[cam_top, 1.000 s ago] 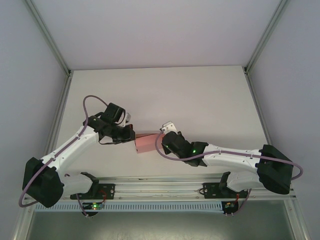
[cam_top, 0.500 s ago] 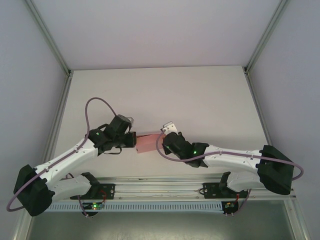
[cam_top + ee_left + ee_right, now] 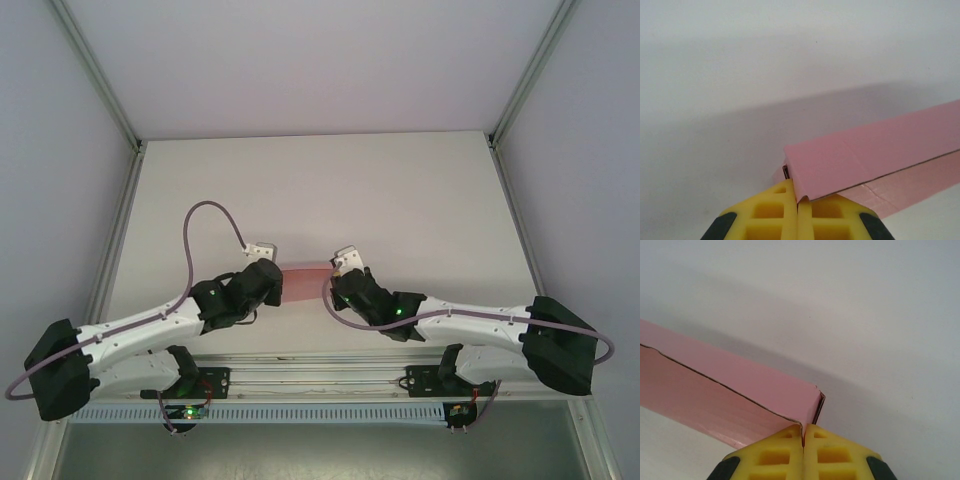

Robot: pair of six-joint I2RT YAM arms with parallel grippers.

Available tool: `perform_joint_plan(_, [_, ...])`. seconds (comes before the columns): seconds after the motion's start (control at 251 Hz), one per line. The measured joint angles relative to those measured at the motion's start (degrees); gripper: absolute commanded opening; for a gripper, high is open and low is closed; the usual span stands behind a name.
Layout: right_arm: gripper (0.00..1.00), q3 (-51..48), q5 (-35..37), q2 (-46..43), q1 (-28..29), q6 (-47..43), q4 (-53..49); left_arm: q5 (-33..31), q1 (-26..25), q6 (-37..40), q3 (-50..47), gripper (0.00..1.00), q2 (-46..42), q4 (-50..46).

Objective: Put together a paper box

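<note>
Nearest edge: a grey metal rail (image 3: 320, 372) carries both arm bases. The white-and-black left arm (image 3: 130, 325) and right arm (image 3: 470, 318) reach inward and low over the white flat table (image 3: 400, 200), nearly meeting at its middle. A lilac cable (image 3: 195, 225) loops up from the left arm.

Left gripper (image 3: 276, 275): in the wrist view the left gripper (image 3: 797, 197) has its yellow moulded pads (image 3: 765, 215) pressed flat together. The left end corner of the paper box (image 3: 875, 145), a long narrow rectangular box of plain pink thin card, runs down into the seam between them. Noted as closed, pinching the card at that corner.

Right gripper (image 3: 340, 272): its wrist view shows the right gripper (image 3: 803, 432) in the same way. The yellow pads (image 3: 835, 455) are closed tight, and the box's (image 3: 730, 385) right end corner meets the seam where they join. A dark crease line runs along the box's length to that corner. Noted as closed on the card edge.

Box position: from above the box (image 3: 305, 266) spans the gap between the two grippers, one end at each, near the table's centre, long side lying left to right. It casts a soft shadow on the table beyond it. Cannot tell whether its underside touches the surface.

Beyond: bare white tabletop, then pale walls (image 3: 300, 60) framed by metal posts.
</note>
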Motion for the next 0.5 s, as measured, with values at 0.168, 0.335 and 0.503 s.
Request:
perform_joint_plan(0.168, [0.33, 0.00, -2.40, -1.62, 0.02, 1.99, -1.77, -2.69, -1.22, -0.26, 0.90, 0.00, 1.77, 0.22])
perform_joint_plan(0.335, [0.51, 0.00, -5.84, -3.58, -1.97, 4.22, -3.63, -3.21, -1.57, -0.26, 0.90, 0.00, 1.55, 0.20])
perform_joint_plan(0.503, [0.79, 0.00, -8.59, -7.50, -4.42, 6.36, -2.69, -3.78, -1.95, -0.26, 0.94, 0.00, 1.33, 0.15])
